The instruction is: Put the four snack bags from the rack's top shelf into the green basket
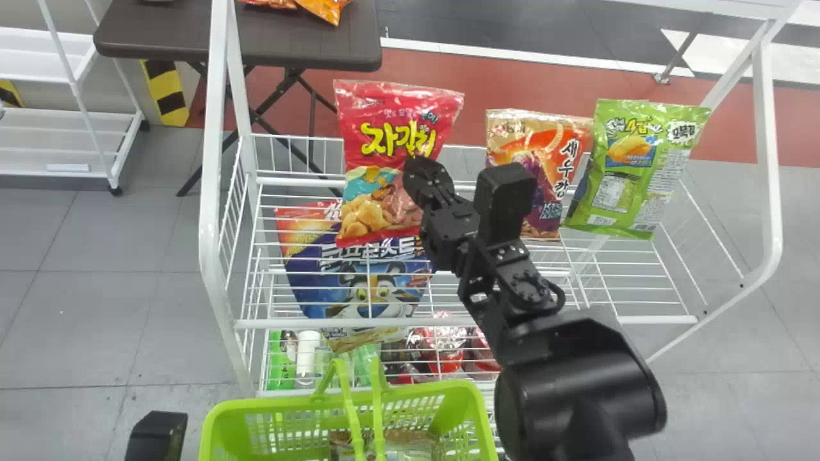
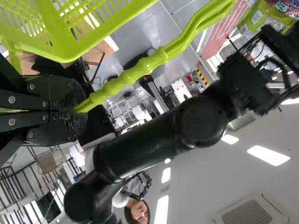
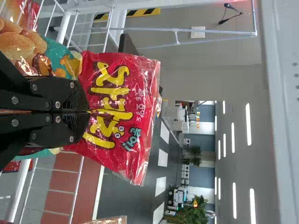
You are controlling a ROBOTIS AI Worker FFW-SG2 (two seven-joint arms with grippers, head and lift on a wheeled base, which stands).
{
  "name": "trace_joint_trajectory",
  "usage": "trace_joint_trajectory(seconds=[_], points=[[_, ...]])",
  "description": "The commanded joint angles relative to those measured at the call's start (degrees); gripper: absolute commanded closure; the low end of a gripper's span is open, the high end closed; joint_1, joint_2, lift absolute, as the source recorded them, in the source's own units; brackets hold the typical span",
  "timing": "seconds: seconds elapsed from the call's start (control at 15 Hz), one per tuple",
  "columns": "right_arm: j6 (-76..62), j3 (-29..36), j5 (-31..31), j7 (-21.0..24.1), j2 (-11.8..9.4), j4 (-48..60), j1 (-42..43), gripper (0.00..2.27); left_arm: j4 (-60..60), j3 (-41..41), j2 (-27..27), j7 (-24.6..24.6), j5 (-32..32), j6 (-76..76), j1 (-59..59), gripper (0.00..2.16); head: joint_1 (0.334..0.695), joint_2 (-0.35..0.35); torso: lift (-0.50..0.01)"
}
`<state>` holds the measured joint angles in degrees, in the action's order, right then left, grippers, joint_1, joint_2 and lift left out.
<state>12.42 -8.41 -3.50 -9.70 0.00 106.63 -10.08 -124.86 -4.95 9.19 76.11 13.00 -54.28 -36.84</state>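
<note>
Head view: the right pincer [image 1: 415, 168] is closed on a red plastic snack bag [image 1: 384, 115] with bold yellow lettering, at the left of the white wire rack [image 1: 212, 211]. Farther right along its top shelf stand an orange-and-purple plastic bag [image 1: 551, 144], dark-lettered, and a green plastic bag [image 1: 640, 153] bearing small-print panels. Before the rack, the left pincer [image 2: 78, 110] grips the green plastic basket [image 1: 256, 408] by its handle [image 2: 126, 81].

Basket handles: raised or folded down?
Raised: the handles rise above the green basket, and the left fingers are closed on them.
</note>
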Motion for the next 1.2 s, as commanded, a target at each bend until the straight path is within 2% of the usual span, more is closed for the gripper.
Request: trace_joint_trajectory(seconds=[0.0, 0.2, 0.4, 0.6, 0.8, 1.13], points=[[0.0, 0.7, 0.2, -0.1, 0.1, 6.8, -4.9, 1.89, 0.0, 0.1, -0.1, 0.0, -0.1, 0.0, 0.0, 1.75, 0.695, -0.181, 0.0], [7.1, 4.4, 3.3, -2.5, -0.3, 19.1, -13.0, 1.89, -0.1, 0.3, -0.1, -0.1, -0.1, 0.0, 0.2, 1.75, 0.695, -0.204, 0.0], [22.0, 9.6, 8.2, -4.2, -2.5, 31.2, -21.6, 1.89, 0.1, 0.6, -0.3, -0.3, -0.1, 0.2, 0.6, 1.75, 0.695, -0.268, 0.0], [33.2, 15.7, 11.8, -6.7, -3.0, 39.3, -28.5, 1.89, 0.4, 0.1, -0.4, -0.8, -0.1, 0.0, 1.1, 1.75, 0.695, -0.35, 0.0], [44.1, 20.0, 16.2, -9.8, -4.1, 42.8, -31.8, 1.89, 0.3, -0.3, -0.8, -1.7, -0.2, 0.4, 0.6, 1.75, 0.695, -0.35, 0.0], [59.6, 22.1, 20.7, -15.7, -5.2, 43.0, -35.4, 1.89, 0.1, -0.9, -1.0, -2.3, -0.5, 0.7, 0.7, 1.75, 0.695, -0.35, 0.0]])
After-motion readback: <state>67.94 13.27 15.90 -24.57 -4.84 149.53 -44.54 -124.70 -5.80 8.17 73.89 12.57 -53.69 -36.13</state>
